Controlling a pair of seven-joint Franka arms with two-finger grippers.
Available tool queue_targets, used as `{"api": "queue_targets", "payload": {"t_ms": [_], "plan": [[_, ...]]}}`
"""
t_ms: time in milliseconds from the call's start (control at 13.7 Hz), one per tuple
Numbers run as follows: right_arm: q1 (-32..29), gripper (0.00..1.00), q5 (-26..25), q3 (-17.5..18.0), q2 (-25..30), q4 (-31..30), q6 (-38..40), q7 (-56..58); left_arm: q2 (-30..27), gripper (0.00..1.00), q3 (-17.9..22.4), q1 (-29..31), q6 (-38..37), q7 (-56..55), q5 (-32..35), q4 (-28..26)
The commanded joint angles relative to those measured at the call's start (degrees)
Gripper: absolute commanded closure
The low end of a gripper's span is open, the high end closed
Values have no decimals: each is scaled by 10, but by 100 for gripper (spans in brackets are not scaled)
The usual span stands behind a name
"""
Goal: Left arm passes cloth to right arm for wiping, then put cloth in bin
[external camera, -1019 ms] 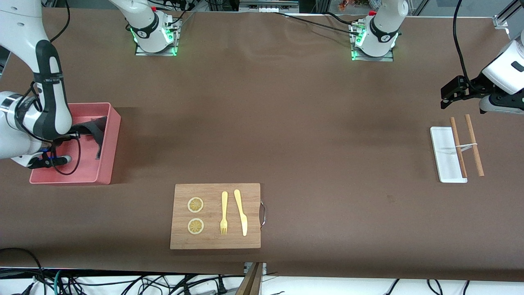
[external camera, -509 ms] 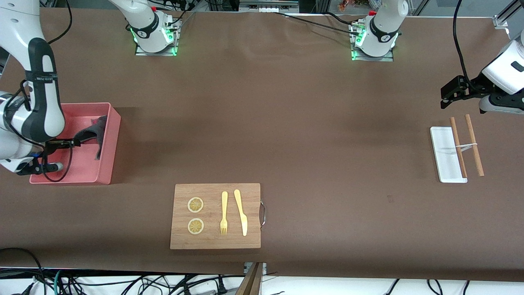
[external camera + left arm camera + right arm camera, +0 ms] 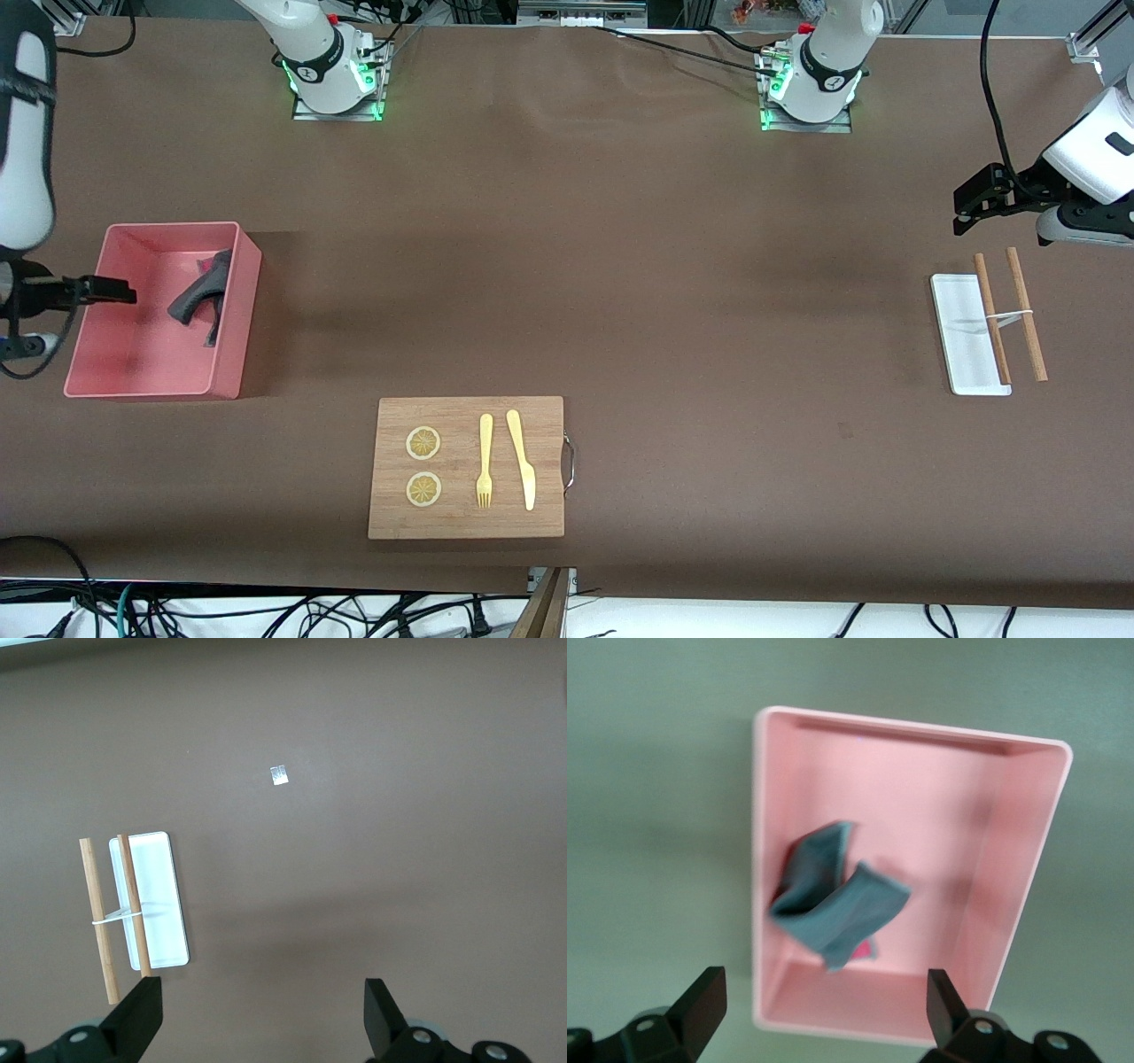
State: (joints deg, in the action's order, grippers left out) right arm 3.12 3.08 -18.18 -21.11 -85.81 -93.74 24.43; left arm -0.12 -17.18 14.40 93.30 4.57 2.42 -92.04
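Note:
The pink bin (image 3: 232,354) stands at the right arm's end of the table. The dark-grey cloth (image 3: 197,297) lies crumpled inside it, leaning on the wall that faces the table's middle. In the right wrist view the cloth (image 3: 833,904) rests free on the bin's floor (image 3: 957,833). My right gripper (image 3: 824,997) hangs open and empty above the bin's edge; one finger (image 3: 111,290) shows in the front view. My left gripper (image 3: 974,199) waits open and empty at the left arm's end, over the table (image 3: 261,997).
A wooden cutting board (image 3: 467,467) with two lemon slices, a fork and a knife lies near the front camera. A small white board (image 3: 961,332) with two joined wooden legs along one side sits below the left gripper.
My right gripper has opened and let go of the cloth, then pulled up and away toward the table's end. The cloth has settled in the bin. The left arm has not moved.

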Motion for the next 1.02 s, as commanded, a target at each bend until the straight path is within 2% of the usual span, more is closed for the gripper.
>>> {"api": "queue_targets", "payload": {"t_ms": [0, 291, 509, 946], "plan": [[-5, 0, -15, 44, 63, 4, 49, -3, -3, 0, -1, 2, -7, -5, -8, 2], [-5, 0, -29, 100, 127, 3, 103, -13, -3, 0, -1, 3, -7, -5, -8, 2], [-5, 0, -29, 124, 159, 2, 132, -101, -3, 0, -1, 3, -8, -5, -8, 2], [-8, 0, -53, 137, 197, 3, 134, -106, -3, 0, -1, 3, -7, -4, -8, 2]]}}
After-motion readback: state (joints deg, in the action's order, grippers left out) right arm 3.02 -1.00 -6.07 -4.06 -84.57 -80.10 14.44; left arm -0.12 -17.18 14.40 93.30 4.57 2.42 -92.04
